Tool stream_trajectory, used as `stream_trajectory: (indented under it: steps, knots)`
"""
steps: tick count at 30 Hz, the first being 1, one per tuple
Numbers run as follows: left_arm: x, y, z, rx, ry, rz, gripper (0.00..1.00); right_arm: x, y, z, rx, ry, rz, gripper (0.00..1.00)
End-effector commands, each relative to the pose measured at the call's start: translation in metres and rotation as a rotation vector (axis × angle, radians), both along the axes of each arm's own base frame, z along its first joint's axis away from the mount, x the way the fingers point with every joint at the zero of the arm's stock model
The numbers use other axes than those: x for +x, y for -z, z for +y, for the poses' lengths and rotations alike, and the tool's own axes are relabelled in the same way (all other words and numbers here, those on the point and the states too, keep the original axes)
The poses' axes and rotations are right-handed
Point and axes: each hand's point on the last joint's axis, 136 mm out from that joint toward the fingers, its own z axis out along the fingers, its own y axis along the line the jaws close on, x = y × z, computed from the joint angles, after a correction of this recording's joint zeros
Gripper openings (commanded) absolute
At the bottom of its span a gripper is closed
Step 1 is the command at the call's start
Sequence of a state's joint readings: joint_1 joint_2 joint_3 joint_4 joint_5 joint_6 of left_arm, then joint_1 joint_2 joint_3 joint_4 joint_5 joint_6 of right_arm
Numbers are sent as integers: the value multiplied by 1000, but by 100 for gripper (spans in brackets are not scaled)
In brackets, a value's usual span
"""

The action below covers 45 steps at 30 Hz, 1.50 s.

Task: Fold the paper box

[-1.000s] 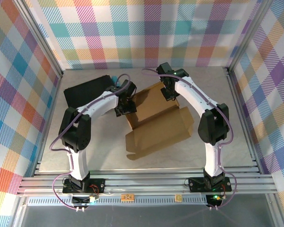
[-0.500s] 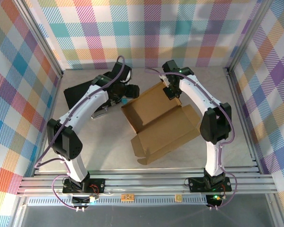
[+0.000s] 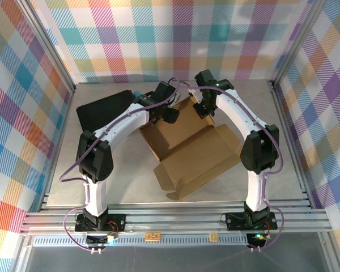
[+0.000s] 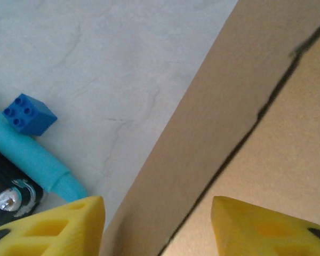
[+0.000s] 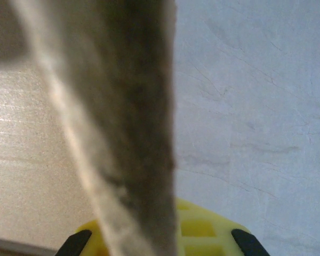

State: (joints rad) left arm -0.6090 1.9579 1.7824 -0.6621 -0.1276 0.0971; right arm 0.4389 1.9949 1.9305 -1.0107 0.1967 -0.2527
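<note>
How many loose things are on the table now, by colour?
Brown: 1, the paper box
Black: 1, the flat case
Dark blue: 1, the toy brick
Light blue: 1, the tube
Total: 4

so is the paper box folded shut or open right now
Open, partly folded: the paper box shows its bare brown inside from above, far wall raised, near flaps spread out.
</note>
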Motion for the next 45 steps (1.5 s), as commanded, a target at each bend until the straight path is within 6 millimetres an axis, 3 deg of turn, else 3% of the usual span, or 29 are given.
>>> stream_trajectory:
  steps: [1,4,5,6,9,11,13,16,19,22,24,26,29,31,36,38,40,42,45]
  knots:
    - [8,-3,-6,42,11,-56,39,-7,-24,8,63,-29,-30,0]
    - [5,4,-3,72,-15,-52,4,-6,-27,9,77,-14,-32,0]
    - [5,5,0,78,-38,-52,0,-6,-28,9,84,-7,-34,0]
    - [6,4,3,81,-67,-55,0,-5,-31,10,90,5,-37,1]
    - [5,6,10,83,-125,-37,0,-1,-50,9,143,62,-58,37]
    - [3,5,12,78,-150,-21,0,3,-75,7,224,106,-92,55]
    - [0,6,13,66,-157,-4,0,7,-101,-3,329,205,-123,63]
    - [-2,9,16,60,-173,20,0,6,-137,-27,494,340,-166,66]
    - [-3,13,24,73,-194,34,0,-5,-154,-58,620,468,-223,70]
    - [-4,16,29,88,-203,45,0,-28,-149,-93,726,602,-249,73]
    - [-4,18,31,98,-208,47,0,-45,-126,-116,750,699,-229,75]
    - [-5,20,32,105,-207,54,0,-61,-96,-126,776,746,-166,74]
    - [-5,22,33,113,-209,55,0,-70,-73,-115,816,708,-77,72]
    - [-5,23,33,119,-207,51,0,-67,-74,-111,835,702,-59,69]
    - [-3,22,36,136,-215,35,0,-36,-103,-104,944,787,-38,59]
    - [-1,21,37,146,-222,26,0,-21,-97,-96,978,932,52,53]
    - [0,19,36,151,-223,13,0,-6,-97,-75,1006,991,126,50]
    - [1,19,34,160,-213,6,0,13,-111,-48,1002,873,114,48]
    - [3,19,31,187,-183,-6,0,35,-144,-16,904,484,-60,49]
